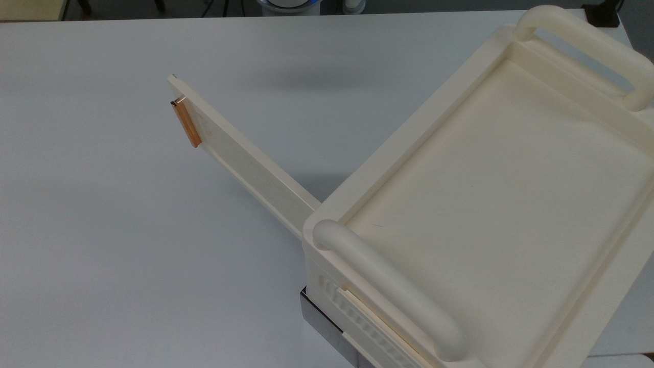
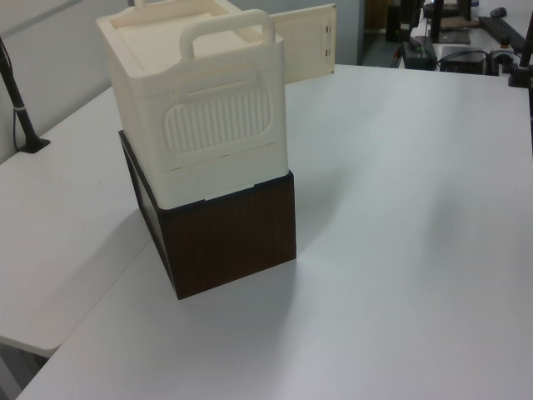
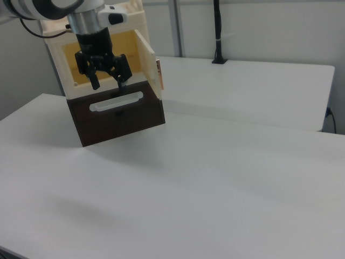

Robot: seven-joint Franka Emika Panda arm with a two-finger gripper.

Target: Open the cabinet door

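The cream cabinet (image 1: 485, 204) stands on a dark brown box (image 2: 233, 242). Its cabinet door (image 1: 245, 158), a thin cream panel with a copper-orange strip (image 1: 185, 123) at its free end, is swung out wide over the table towards the top view's left. The door (image 2: 304, 42) also sticks out behind the cabinet in the left view. In the right view the door (image 3: 148, 56) stands open beside the yellowish inside of the cabinet (image 3: 91, 48). My gripper (image 3: 108, 81) hangs in front of that opening, left of the door and apart from it, open and holding nothing.
A white bar handle (image 3: 116, 101) runs across the brown box front just under the gripper. A black pole (image 3: 217, 32) stands at the table's far edge. Another black stand (image 2: 21, 108) sits at the left view's left. The white table (image 1: 127, 230) spreads wide around the cabinet.
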